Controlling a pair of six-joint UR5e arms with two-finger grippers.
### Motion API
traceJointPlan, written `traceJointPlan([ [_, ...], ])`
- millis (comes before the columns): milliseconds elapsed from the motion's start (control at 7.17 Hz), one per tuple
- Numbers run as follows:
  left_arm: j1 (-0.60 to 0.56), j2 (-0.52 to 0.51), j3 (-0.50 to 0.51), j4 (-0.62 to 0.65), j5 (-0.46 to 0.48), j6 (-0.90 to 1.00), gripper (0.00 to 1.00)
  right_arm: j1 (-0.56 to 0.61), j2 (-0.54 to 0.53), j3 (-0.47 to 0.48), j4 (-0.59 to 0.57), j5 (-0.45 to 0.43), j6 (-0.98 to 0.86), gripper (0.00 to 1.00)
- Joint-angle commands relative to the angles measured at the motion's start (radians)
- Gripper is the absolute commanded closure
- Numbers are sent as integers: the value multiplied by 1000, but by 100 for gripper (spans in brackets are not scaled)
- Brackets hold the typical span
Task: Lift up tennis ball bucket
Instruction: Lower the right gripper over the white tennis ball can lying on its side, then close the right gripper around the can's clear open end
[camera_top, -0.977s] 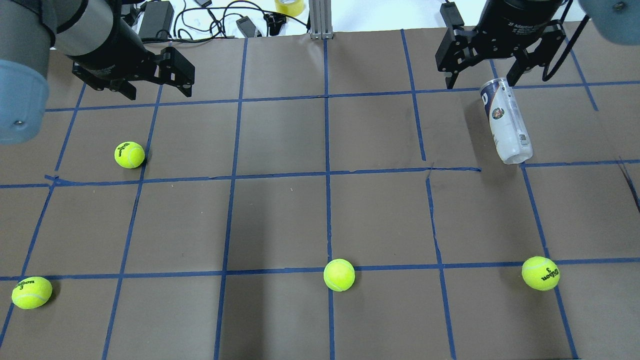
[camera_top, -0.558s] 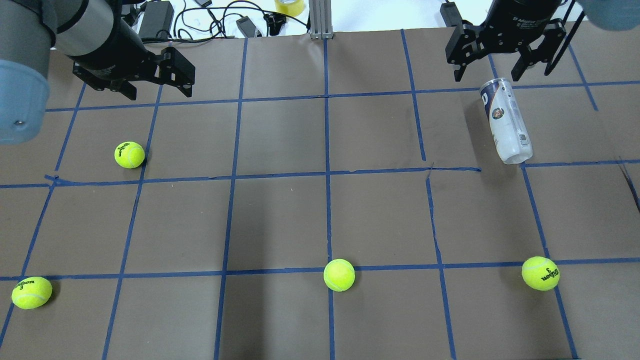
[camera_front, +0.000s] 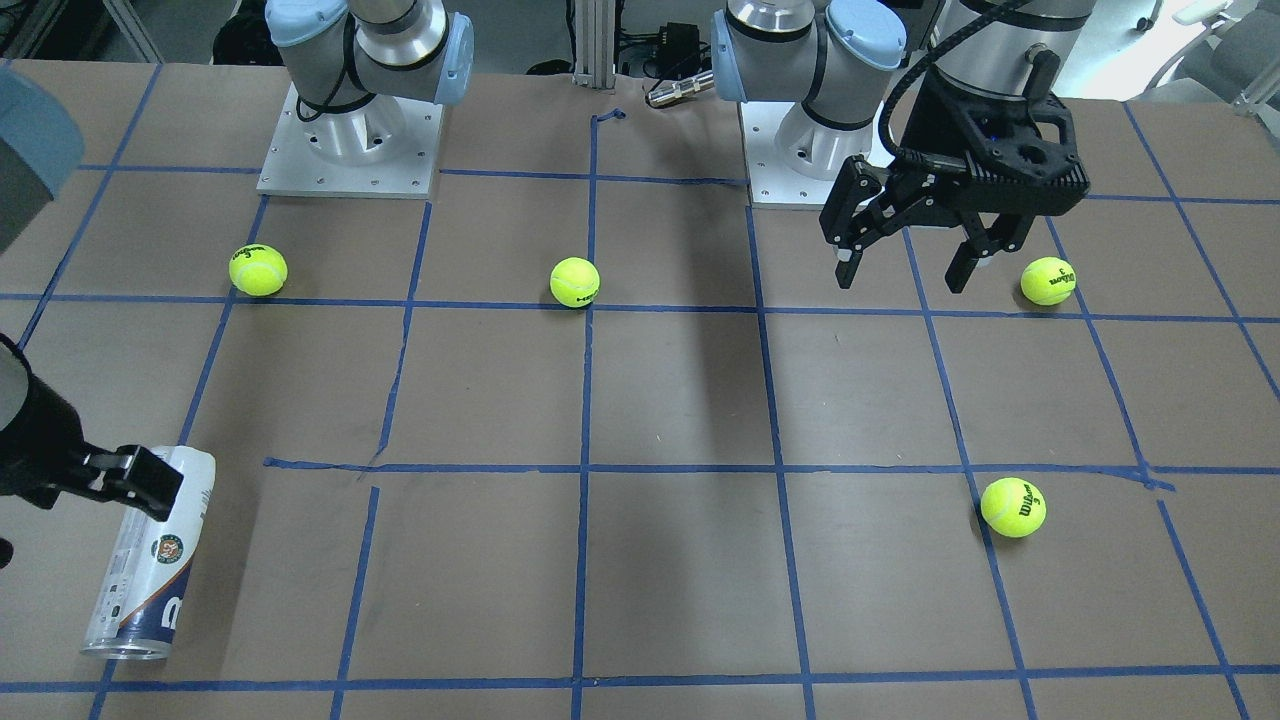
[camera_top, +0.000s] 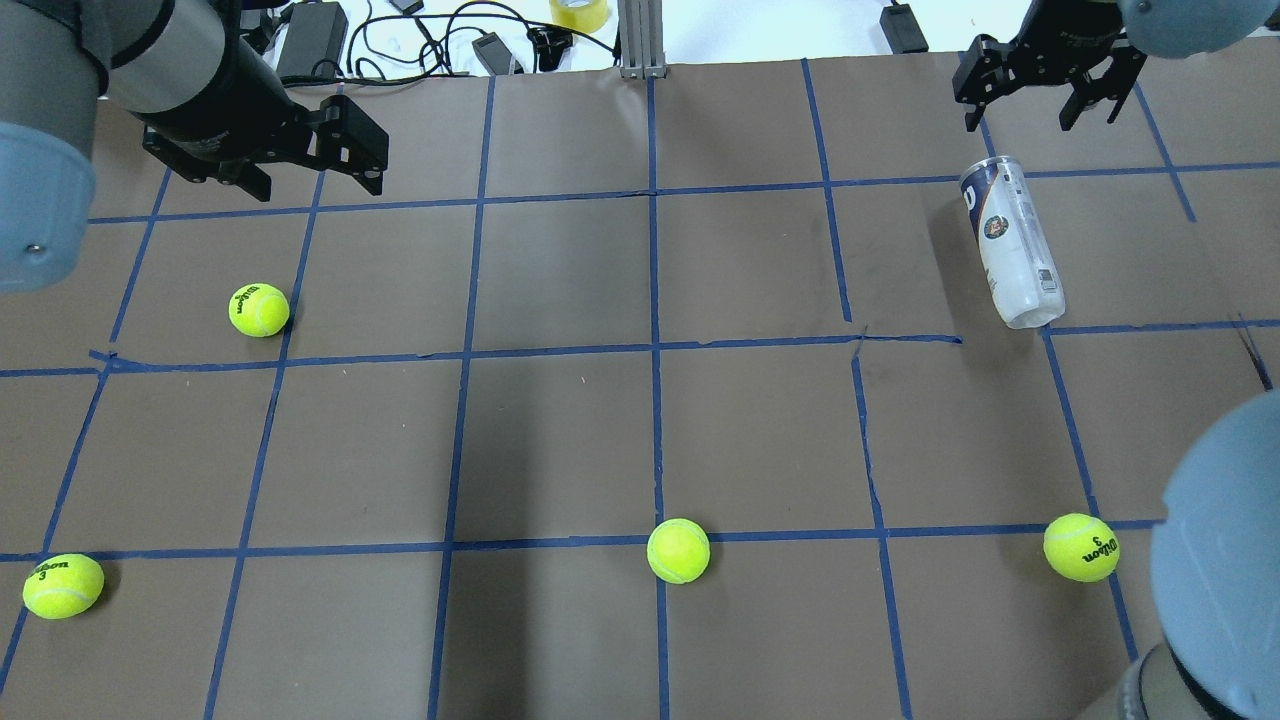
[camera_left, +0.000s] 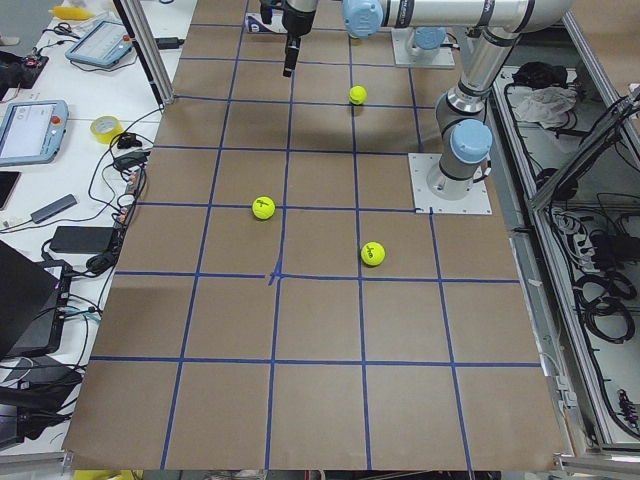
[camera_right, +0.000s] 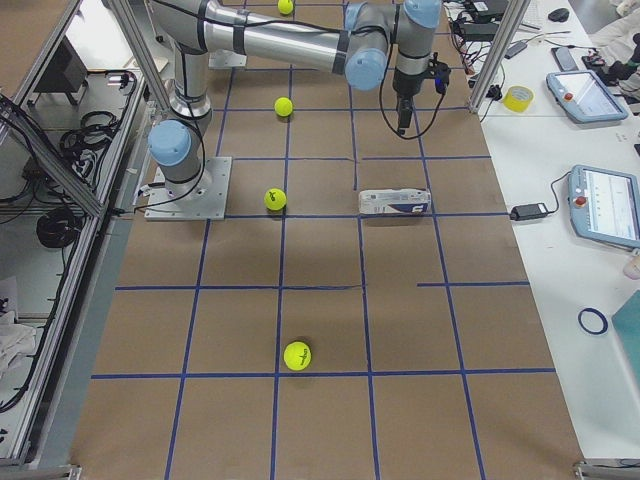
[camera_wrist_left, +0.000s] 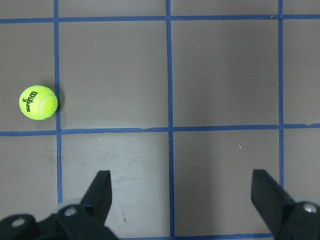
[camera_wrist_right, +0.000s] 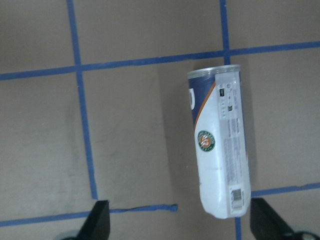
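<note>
The tennis ball bucket lies on its side at the far right of the brown table, its metallic rim toward the far edge. It also shows in the front view, the right side view and the right wrist view. My right gripper is open and empty, hovering beyond the bucket's rim end and not touching it; its fingertips frame the wrist view. My left gripper is open and empty above the far left of the table.
Several yellow-green tennis balls lie loose: far left, near left, near middle, near right. Cables, adapters and a tape roll lie past the far edge. My right arm's elbow hangs over the near right corner.
My right gripper has come down and moved toward the bucket, staying open. The bucket, the balls and the left arm have not moved.
</note>
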Motion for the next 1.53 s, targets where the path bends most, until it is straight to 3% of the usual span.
traceJointPlan([
  [0,0,0,0,0,-1,0,0,-38,139,-15,-137,-19,-38,0],
  [558,0,1,0,-2,2,0,0,-43,261,-12,-304,4,-132,0],
  [1395,0,3,0,-2,0,0,0,-57,310,10,-377,-2,-198,0],
])
